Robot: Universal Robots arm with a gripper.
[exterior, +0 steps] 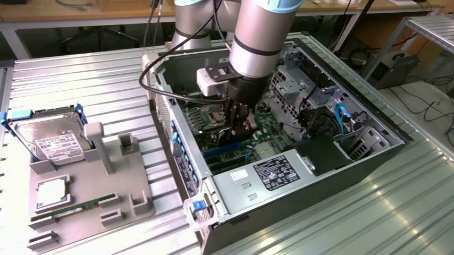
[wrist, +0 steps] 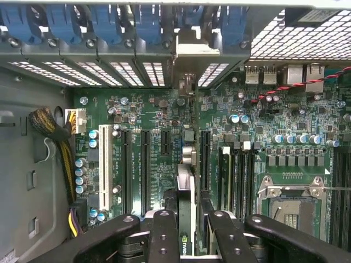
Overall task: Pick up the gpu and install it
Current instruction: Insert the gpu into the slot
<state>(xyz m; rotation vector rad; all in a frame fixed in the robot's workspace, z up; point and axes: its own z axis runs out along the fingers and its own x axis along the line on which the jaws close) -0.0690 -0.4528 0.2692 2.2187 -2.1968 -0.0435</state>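
Nearest on the exterior view's left sits a grey parts holder [exterior: 106, 204], shaped with pockets so each component waits in a known place: a green memory stick [exterior: 74, 206] stands on edge in slotted holders, and farther back a silver hard drive [exterior: 50, 141] leans in its cradle, label up.

To the right of it the computer case [exterior: 284, 175] lies on its side with the panel off, so the motherboard [wrist: 164, 126] faces up and can be reached from above. The power supply [exterior: 273, 172] fills the case's near end.

Deeper in, the gripper [wrist: 185, 230] is down inside the case, its fingers [wrist: 163, 235] closed on the gpu [wrist: 186, 186]. The card is held on edge, seen edge-on in the wrist view, its bracket end pointing toward the rear slot covers [wrist: 120, 71]. That upright hold seems meant to keep its lower edge in line with the long expansion slots [wrist: 137, 170]; whether it is already seated I can't tell.

Beyond the case, desks and cables line the far wall.
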